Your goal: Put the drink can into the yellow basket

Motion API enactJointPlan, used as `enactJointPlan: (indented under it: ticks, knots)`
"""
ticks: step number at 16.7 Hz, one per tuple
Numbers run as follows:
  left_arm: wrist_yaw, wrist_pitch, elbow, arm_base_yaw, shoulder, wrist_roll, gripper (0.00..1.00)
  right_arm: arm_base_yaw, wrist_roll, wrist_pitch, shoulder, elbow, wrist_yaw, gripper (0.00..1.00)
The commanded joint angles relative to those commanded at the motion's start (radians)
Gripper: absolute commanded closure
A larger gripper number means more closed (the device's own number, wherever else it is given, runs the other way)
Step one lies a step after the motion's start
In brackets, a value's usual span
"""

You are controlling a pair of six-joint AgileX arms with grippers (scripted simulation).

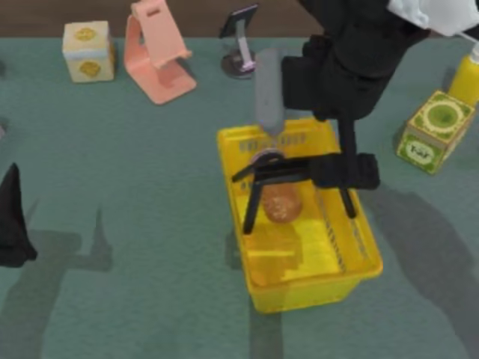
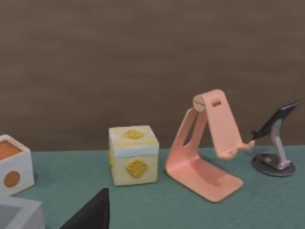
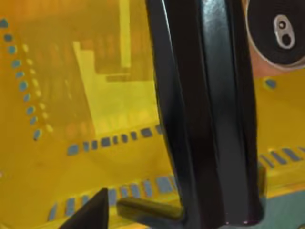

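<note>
Teal cloth covers the tabletop (image 1: 135, 224), with broad bare room across its left and near parts. Next in size, the yellow basket (image 1: 358, 263) sits right of centre, its black handle (image 1: 278, 173) raised across the opening; the right arm (image 1: 359, 52) reaches down over its far end. Inside the basket lies the drink can (image 1: 281, 203), under the handle. The top view does not show the right gripper's fingers, so whether they are apart or together cannot be told. The right wrist view adds what the top view lacks: the slotted basket wall (image 3: 71, 143), the handle bar close up, and the can's dark silver-rimmed top (image 3: 279, 31). The left gripper (image 1: 13, 221) rests at the tabletop's left edge; its fingers' state cannot be told. The left wrist view shows the pink stand (image 2: 205, 152), cream cube box (image 2: 133, 155) and phone holder (image 2: 274, 143) side-on along the far edge. A green-yellow carton (image 1: 435, 129) stands right of the basket.
</note>
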Motion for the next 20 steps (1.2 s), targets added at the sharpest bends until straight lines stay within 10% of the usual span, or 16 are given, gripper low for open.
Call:
enactJointPlan:
  ticks: [6, 20]
  knots:
    - [-0.135, -0.092, -0.125, 0.024, -0.225, 0.033, 0.00, 0.064, -0.101, -0.150, 0.226, 0.196, 0.003, 0.00]
    - [-0.137, -0.094, -0.128, 0.024, -0.229, 0.034, 0.00, 0.066, -0.102, -0.071, 0.225, 0.112, 0.003, 0.00]
